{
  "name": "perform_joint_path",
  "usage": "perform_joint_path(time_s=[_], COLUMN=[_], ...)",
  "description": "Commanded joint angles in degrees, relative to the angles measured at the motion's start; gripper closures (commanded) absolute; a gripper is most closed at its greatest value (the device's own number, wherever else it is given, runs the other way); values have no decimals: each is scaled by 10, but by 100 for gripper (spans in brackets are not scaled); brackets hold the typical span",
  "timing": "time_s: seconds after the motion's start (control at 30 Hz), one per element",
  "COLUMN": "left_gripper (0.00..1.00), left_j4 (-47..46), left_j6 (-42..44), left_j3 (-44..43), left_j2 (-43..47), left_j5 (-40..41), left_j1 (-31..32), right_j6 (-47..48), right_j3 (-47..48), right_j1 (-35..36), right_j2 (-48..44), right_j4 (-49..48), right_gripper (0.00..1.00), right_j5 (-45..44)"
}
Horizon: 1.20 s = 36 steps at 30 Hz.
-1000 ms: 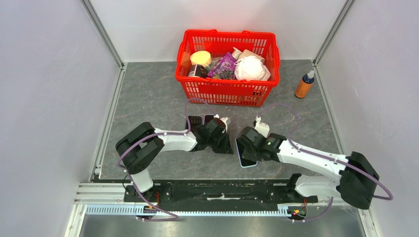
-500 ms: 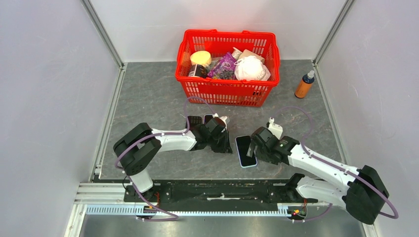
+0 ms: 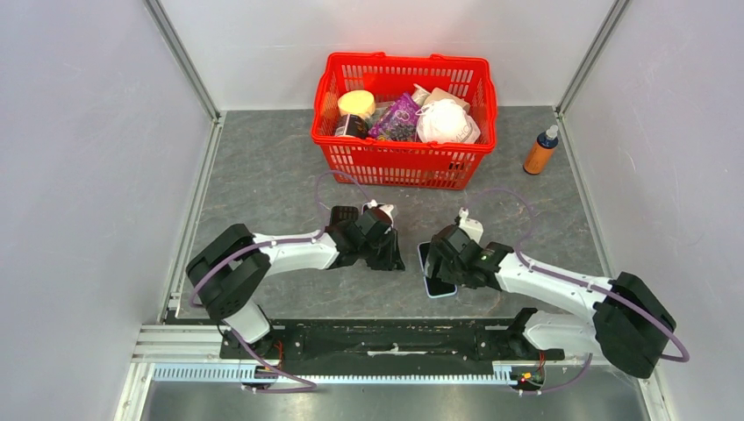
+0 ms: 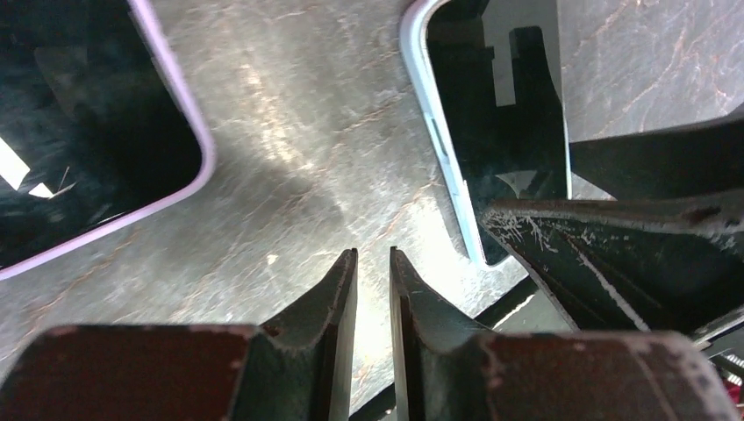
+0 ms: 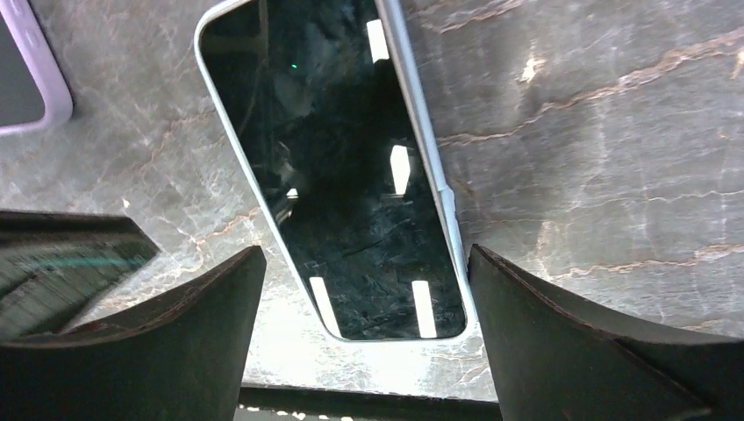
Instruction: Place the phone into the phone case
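Finding one: the phone [image 5: 338,175] lies flat and screen up on the grey table [image 3: 263,175], in the near middle, just right of my left gripper [image 4: 373,254]. In the overhead view its near end shows from under my right gripper [image 5: 366,253].

Finding two: my right jaws stand wide, and nothing is clamped between them. They straddle one end of the phone, one finger on each long side. A strip of bare table shows between the phone's edge and each finger, and the strip on one side is very thin. The rest of the phone runs out beyond the fingertips.

Finding three: my left jaws are narrow, parted only by a slit, and only bare table shows between them. The phone lies ahead of these tips and off to one side, apart from them.

Finding four: the phone case [image 4: 79,132] has a lavender rim and a dark inside. It lies on the table ahead of my left tips on the other side. It is apart from the phone, with bare stone between them. The overhead view shows me only the far end of the case.

Finding five: the red basket [image 3: 402,118] stands far back, well apart from the phone.
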State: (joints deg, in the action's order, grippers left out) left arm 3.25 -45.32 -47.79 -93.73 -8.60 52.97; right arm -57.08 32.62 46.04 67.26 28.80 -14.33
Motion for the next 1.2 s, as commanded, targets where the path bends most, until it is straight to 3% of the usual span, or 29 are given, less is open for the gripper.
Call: perform_joint_path(time_s=[0.0, 0.23, 0.37, 0.6, 0.73, 0.93, 1.17], left_gripper=[74, 72, 71, 69, 64, 64, 68], left_j4=[12, 35, 44, 40, 46, 94, 118], left_j6=[20, 32, 37, 39, 39, 51, 61], left_j3=[15, 26, 17, 11, -16, -141, -228], left_j2=[48, 95, 99, 85, 65, -51, -155], left_j5=[14, 14, 6, -5, 15, 77, 83], left_j1=[-26, -72, -75, -51, -45, -46, -59], right_j6=[-46, -100, -75, -43, 2, 4, -9], right_j3=[0, 98, 169, 107, 99, 108, 92], right_j1=[59, 193, 210, 94, 5, -34, -36], right_j2=[21, 143, 175, 46, 22, -13, -79], right_j4=[-27, -67, -21, 35, 38, 89, 135], right_gripper=[7, 8, 6, 3, 3, 4, 4], right_j5=[-15, -20, -42, -75, -60, -83, -101])
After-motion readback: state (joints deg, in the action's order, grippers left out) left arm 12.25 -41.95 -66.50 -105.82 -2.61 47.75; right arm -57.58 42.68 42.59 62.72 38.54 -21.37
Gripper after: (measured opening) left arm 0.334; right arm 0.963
